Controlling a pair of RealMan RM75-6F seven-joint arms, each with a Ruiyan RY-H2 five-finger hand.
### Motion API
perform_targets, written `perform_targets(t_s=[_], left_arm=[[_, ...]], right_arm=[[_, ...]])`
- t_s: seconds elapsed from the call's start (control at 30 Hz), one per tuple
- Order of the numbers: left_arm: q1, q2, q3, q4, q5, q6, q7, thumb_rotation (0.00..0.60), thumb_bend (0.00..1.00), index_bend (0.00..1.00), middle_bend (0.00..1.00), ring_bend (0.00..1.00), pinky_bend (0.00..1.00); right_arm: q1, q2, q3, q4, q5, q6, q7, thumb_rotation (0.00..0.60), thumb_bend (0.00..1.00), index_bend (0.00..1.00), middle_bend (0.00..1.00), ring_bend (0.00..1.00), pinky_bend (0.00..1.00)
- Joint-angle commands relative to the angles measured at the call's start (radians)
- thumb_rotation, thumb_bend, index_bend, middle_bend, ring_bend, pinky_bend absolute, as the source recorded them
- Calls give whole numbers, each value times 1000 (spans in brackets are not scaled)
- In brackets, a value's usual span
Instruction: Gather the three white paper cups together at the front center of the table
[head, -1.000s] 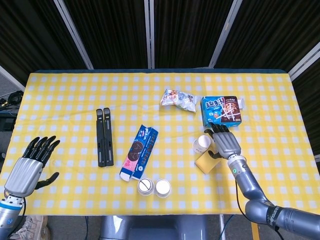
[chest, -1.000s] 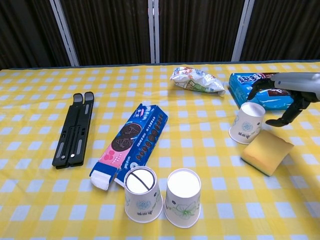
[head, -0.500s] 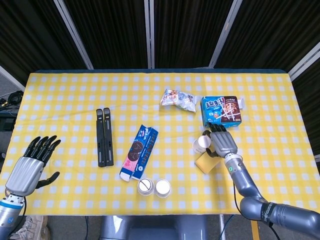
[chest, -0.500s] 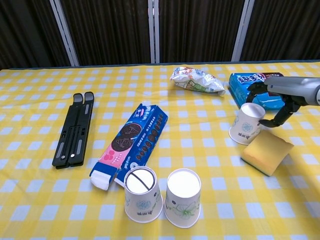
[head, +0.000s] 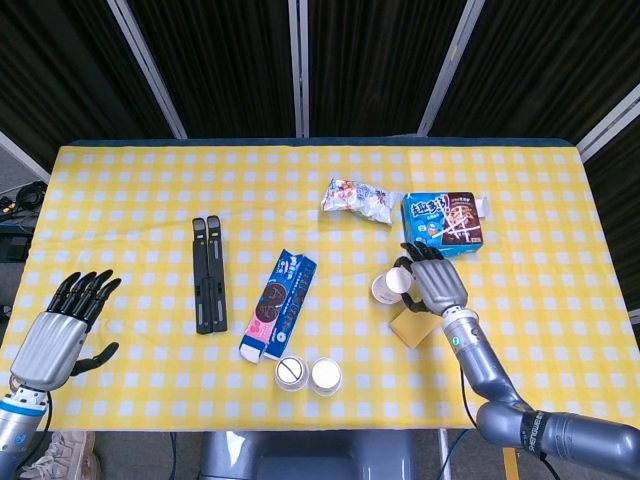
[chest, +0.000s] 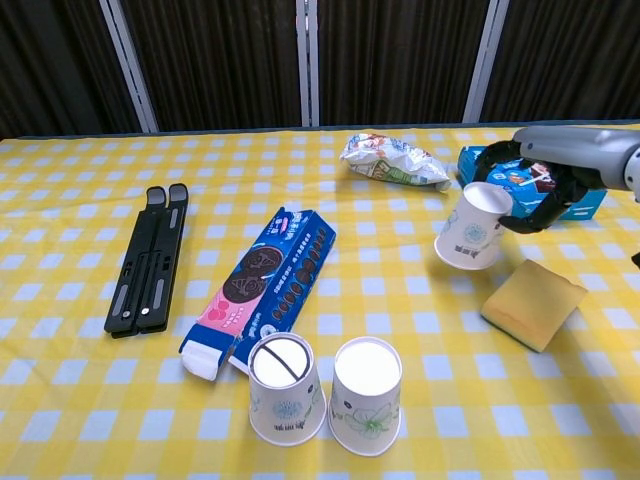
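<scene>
Head view first: right robot hand (head: 434, 284) is gripping a tilted white paper cup (head: 387, 288) near its upturned base, the yellow sponge (head: 411, 325) lying just below that hand and the blue snack box (head: 443, 221) just beyond it. Two more paper cups (head: 309, 374) are standing together toward the front of the counter (head: 140, 180), well apart from that hand. Left robot hand (head: 55, 332) is hovering with fingers spread, holding nothing. Chest view: right robot hand (chest: 528, 188) is holding the tilted cup (chest: 469, 227), its fingers curled around the side, with the sponge (chest: 533, 302) beneath.
</scene>
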Motion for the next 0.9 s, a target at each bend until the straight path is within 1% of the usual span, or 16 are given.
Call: perform_targets(t_s=[0.03,0.2,0.33,0.47,0.63,0.9], left_arm=[[1,-2,-2,-2,-1,-4,5,600,250,0,0,0,0],[1,-3,-5,-4,-5,-8,8,600,249,0,0,0,0],[4,-1,-7,-4,-5,-8,7,600,249,0,0,0,0],[5,0,-8,-5,-7,-12,7,600,250,0,0,0,0],[5,-1,-8,-6,-2,-14,14,600,250,0,0,0,0],[5,-2,-11,-6,-5,-21,19,600,250,0,0,0,0]], right_arm=[[-10,53,13,-113,-74,39,19,600,360,437,83,0,134],[-17,95,12,-232,-173,68,22,600,360,440,86,0,136],[-38,139,-8,-345,-268,84,43,600,360,447,95,0,141],[-63,173,-38,-431,-354,76,105,600,359,451,97,0,146],[-78,211,-75,-463,-435,40,176,600,359,453,97,0,144],[-85,236,-127,-433,-535,-15,270,600,358,456,111,0,142]])
